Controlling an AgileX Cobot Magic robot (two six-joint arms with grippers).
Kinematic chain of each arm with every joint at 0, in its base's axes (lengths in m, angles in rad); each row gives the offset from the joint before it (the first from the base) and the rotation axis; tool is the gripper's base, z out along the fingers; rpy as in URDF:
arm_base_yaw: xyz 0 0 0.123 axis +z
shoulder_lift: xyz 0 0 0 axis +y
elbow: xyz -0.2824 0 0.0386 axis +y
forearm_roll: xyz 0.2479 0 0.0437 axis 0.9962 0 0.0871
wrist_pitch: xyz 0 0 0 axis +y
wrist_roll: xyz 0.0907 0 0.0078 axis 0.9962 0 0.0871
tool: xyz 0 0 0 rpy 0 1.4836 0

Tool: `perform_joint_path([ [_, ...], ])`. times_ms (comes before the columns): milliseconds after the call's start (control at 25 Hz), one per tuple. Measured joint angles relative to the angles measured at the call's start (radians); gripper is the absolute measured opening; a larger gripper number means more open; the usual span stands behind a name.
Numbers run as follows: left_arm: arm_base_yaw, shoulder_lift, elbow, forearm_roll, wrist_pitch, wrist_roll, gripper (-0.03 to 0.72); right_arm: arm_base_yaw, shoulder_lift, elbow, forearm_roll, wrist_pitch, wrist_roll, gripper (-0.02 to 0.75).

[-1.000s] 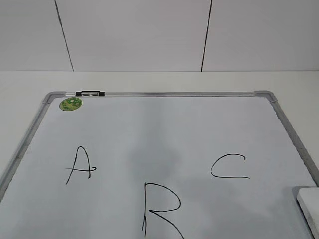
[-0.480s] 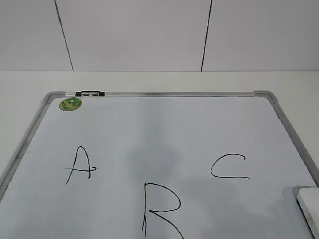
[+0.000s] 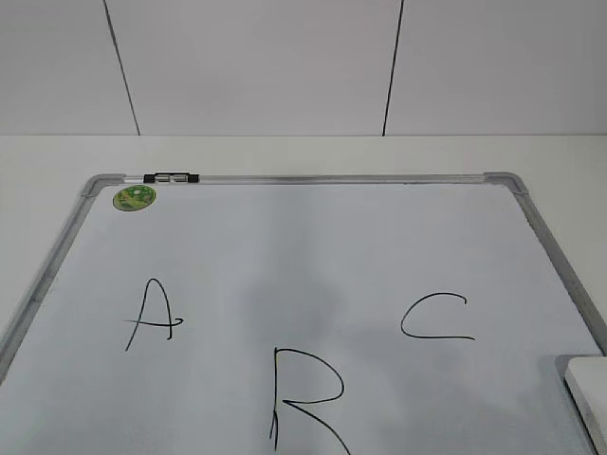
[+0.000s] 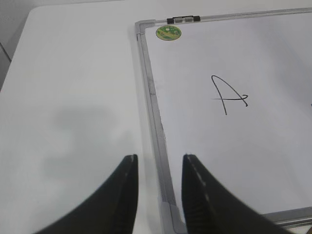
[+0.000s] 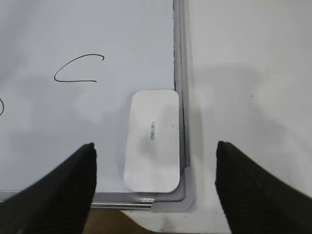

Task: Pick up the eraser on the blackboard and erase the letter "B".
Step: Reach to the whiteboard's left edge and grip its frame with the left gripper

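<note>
The white eraser (image 5: 152, 140) lies flat in the blackboard's near right corner, against the frame; its edge shows at the exterior view's lower right (image 3: 588, 398). The blackboard (image 3: 313, 178) has a grey frame and a green sticker (image 3: 134, 197). The large letter "B" (image 3: 305, 398), drawn like an "R", sits at the bottom centre, between the smaller "A" (image 3: 152, 313) and "C" (image 3: 436, 318). My right gripper (image 5: 155, 146) is open wide above the eraser, its fingers apart from it. My left gripper (image 4: 159, 161) is open and empty over the board's left frame (image 4: 155, 114).
A black and silver clip (image 3: 172, 177) sits on the board's far frame. White table surface (image 4: 73, 97) lies left of the board and also right of it (image 5: 243, 73). A tiled wall stands behind. The table's near edge shows below the board's corner (image 5: 112, 219).
</note>
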Motion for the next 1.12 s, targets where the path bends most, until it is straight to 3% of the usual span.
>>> perform_joint_path([
  [680, 0.0, 0.387, -0.084, -0.009, 0.009, 0.0, 0.239, 0.0, 0.389, -0.005, 0.123, 0.065, 0.075, 0.584],
  [1120, 0.0, 0.695, -0.115, -0.059, -0.052, 0.0, 0.239, 0.0, 0.628, -0.179, 0.129, 0.081, 0.081, 0.584],
])
